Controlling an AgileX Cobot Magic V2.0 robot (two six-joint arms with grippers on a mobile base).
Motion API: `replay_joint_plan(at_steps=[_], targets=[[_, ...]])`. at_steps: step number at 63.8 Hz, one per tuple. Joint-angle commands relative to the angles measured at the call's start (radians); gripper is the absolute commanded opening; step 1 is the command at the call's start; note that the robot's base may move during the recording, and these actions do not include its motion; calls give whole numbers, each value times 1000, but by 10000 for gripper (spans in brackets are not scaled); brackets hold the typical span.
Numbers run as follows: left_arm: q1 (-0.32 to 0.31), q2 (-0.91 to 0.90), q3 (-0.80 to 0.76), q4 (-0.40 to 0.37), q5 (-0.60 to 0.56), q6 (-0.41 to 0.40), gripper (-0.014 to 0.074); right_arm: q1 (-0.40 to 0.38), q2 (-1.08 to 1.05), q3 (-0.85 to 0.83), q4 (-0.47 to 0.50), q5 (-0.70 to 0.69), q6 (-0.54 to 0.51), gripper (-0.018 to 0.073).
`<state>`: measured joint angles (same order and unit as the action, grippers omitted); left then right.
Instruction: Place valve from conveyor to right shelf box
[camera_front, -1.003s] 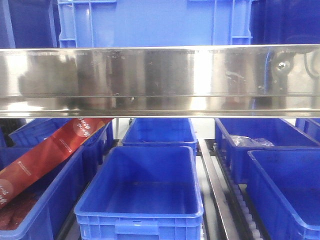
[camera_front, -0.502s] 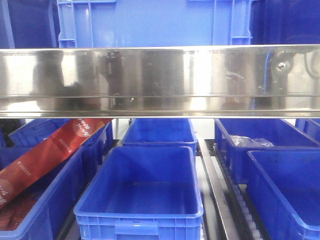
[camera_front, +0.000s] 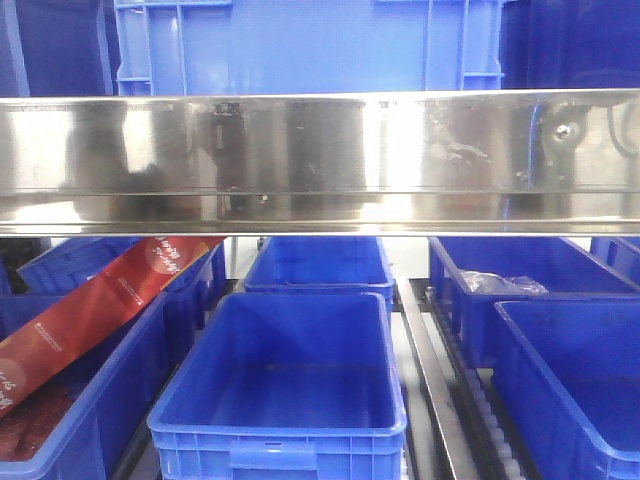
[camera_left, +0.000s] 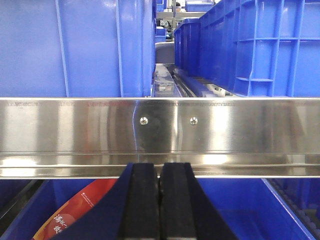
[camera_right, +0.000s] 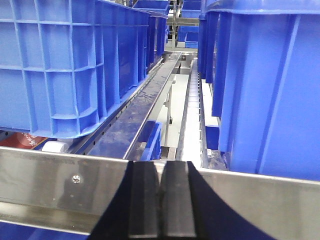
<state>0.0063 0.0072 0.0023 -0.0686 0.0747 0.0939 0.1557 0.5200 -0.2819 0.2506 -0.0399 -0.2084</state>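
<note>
The conveyor and the valve are out of view in every frame. My left gripper (camera_left: 160, 167) is shut and empty, its black pads pressed together, facing the steel shelf rail (camera_left: 225, 130). My right gripper (camera_right: 160, 167) is also shut and empty, facing a steel shelf rail (camera_right: 50, 185). Neither gripper shows in the front view. On the lower shelf level an empty blue box (camera_front: 285, 385) stands in the middle, and a blue box (camera_front: 585, 380) stands to its right, its floor out of sight.
A wide steel rail (camera_front: 320, 160) crosses the front view. Blue boxes (camera_front: 300, 45) stand on the upper level. A red packet (camera_front: 100, 300) leans in the left lower box (camera_front: 110, 400). A plastic bag (camera_front: 495, 283) lies in the far right box. Roller tracks (camera_right: 192, 100) run between the boxes.
The view has barely shifted; only the reflections on the steel rail have changed a little.
</note>
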Motion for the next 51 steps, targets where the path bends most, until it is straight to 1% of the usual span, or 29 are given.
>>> replay_joint_plan(at_steps=[1, 6, 12, 21, 27, 33, 41, 45, 49, 51], targets=[[1, -7, -2, 1, -19, 1, -111, -3, -6, 2, -10, -32, -1, -154], [1, -7, -2, 1, -19, 1, -111, -3, -8, 2, -10, -43, -1, -154], [1, -7, -2, 1, -19, 1, -111, -20, -37, 2, -47, 13, -1, -154], [1, -7, -2, 1, -19, 1, -111, -110, -175, 11, -90, 153, -1, -154], [1, -7, -2, 1, -19, 1, -111, -177, -284, 56, -101, 158, -1, -154], [1, -7, -2, 1, -19, 1, -111, -223, -392, 122, -101, 147, -1, -154], [1, -7, -2, 1, -19, 1, -111, -229, -520, 230, -101, 124, 8, -154], [1, -7, -2, 1, -19, 1, -111, -229, -520, 279, -101, 112, 8, -154], [1, -7, -2, 1, -19, 1, -111, -229, -520, 282, -101, 80, 8, -154], [1, -7, -2, 1, -19, 1, -111, -229, -520, 282, -101, 111, 8, -154]])
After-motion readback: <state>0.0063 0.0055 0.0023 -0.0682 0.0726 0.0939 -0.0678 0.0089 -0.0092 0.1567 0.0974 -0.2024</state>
